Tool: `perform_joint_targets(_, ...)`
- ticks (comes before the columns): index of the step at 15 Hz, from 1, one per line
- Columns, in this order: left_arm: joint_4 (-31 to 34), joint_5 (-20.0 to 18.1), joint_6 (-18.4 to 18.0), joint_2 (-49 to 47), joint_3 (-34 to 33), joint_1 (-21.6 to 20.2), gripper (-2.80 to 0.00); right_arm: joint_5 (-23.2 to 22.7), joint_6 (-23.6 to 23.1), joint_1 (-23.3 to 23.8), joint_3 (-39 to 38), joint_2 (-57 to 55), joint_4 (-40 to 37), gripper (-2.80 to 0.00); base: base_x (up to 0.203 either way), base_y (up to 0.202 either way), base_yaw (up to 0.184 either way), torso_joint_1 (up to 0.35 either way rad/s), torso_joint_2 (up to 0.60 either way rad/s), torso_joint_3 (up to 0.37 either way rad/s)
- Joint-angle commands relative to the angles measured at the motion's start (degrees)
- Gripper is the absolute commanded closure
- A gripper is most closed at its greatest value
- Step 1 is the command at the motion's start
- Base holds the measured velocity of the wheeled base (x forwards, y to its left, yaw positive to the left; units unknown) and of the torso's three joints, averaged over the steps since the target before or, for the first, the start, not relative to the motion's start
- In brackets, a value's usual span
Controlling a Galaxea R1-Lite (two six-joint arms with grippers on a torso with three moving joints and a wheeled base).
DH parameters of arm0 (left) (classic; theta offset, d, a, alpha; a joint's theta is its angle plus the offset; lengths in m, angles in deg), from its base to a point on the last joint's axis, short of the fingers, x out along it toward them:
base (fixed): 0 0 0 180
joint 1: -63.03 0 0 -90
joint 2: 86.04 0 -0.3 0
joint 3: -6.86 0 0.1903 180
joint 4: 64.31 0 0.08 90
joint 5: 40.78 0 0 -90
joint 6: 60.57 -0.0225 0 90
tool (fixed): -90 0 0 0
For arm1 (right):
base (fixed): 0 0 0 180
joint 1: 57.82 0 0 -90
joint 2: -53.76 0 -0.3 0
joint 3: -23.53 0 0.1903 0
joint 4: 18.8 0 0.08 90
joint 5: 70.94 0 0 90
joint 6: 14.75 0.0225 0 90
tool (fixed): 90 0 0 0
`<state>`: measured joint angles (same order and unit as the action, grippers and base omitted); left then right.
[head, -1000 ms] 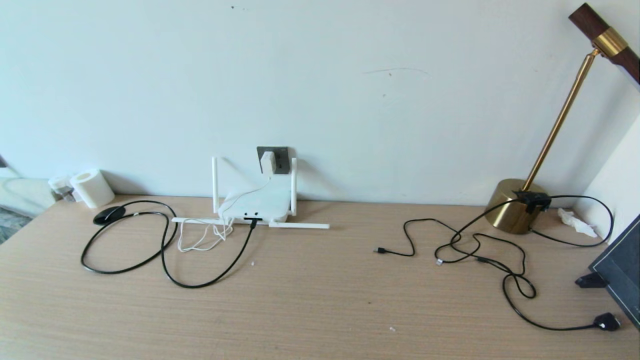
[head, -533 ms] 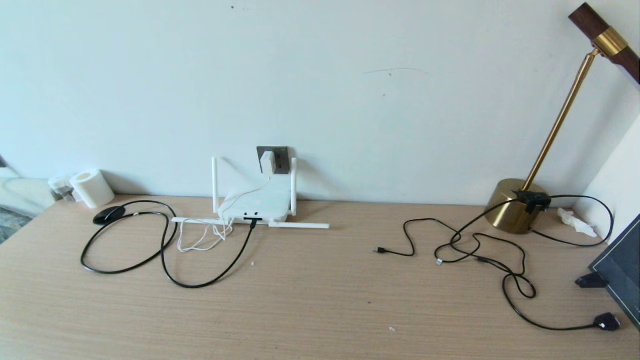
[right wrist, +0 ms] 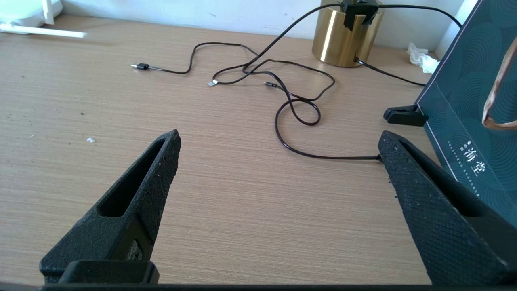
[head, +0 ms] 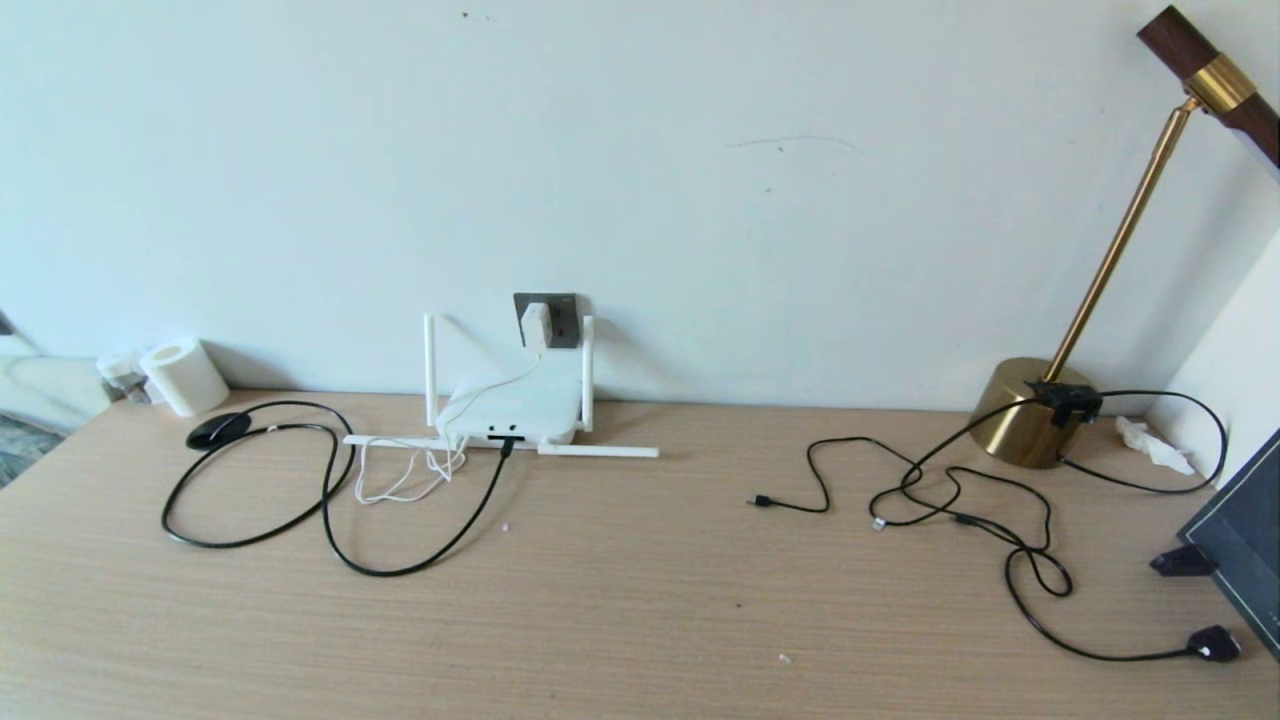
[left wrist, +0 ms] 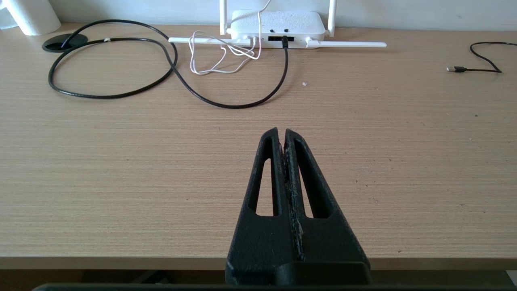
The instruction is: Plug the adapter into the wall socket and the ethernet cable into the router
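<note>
You see the adapter [head: 535,325] seated in the wall socket [head: 562,318] and the ethernet cable [head: 420,562] plugged into the router [head: 515,408]. Your left gripper [left wrist: 282,133] hangs over the desk [head: 640,620] near its front edge, fingers pressed together; your right gripper [right wrist: 278,139] stands wide apart, holding nothing.

Right gripper [right wrist: 278,139] low over the wooden table [right wrist: 226,210], fingers far apart, nothing held. Past it, thin black cables [right wrist: 282,87] lying in loops, running up to a round gold lamp base [right wrist: 343,36]. Dark green box [right wrist: 472,109] standing beside one finger, white router [right wrist: 24,10] far off at the wall.
</note>
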<state>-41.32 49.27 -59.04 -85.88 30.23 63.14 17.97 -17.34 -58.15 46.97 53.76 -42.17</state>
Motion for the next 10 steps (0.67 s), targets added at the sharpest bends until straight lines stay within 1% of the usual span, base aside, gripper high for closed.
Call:
perform_joint_targets(1, 0.0, 0.0, 0.0, -0.2, -0.1, 0.0, 0.0, 0.0, 0.3, 0.0, -0.1, -0.1, 0.0, -2.8, 0.0, 0.0, 0.0, 0.0, 0.0, 0.0)
perform_joint_targets(3, 0.0, 0.0, 0.0, -0.2, -0.1, 0.0, 0.0, 0.1, 0.8, 0.0, 0.0, -0.1, 0.0, -2.8, 0.0, 0.0, 0.0, 0.0, 0.0, 0.0)
perform_joint_targets(4, 0.0, 0.0, 0.0, -0.2, -0.1, 0.1, 0.0, 0.8, 1.9, 0.0, 0.1, -0.1, 0.0, -2.8, 0.0, 0.0, 0.0, 0.0, 0.0, 0.0)
perform_joint_targets(5, 0.0, 0.0, 0.0, -0.2, -0.1, 0.0, 0.0, 2.4, 3.0, 0.0, 0.3, -0.1, -0.5, -2.8, 0.0, 0.0, 0.0, 0.0, 0.0, 0.0)
perform_joint_targets(6, 0.0, 0.0, 0.0, -0.2, -0.1, 0.1, 0.0, 2.6, 2.3, 0.0, 0.4, -0.6, -0.9, -2.8, 0.0, 0.0, 0.0, 0.0, 0.0, 0.0)
perform_joint_targets(7, 0.0, 0.0, 0.0, -0.2, -0.1, 0.0, 0.0, 1.6, 1.4, 0.0, 0.2, -0.1, -0.5, -2.8, 0.0, 0.0, 0.0, 0.0, 0.0, 0.0)
perform_joint_targets(10, 0.0, 0.0, 0.0, -0.2, -0.1, 0.0, 0.0, 2.0, 3.5, 0.0, -0.1, 0.0, 0.4, -2.8, 0.0, 0.0, 0.0, 0.0, 0.0, 0.0)
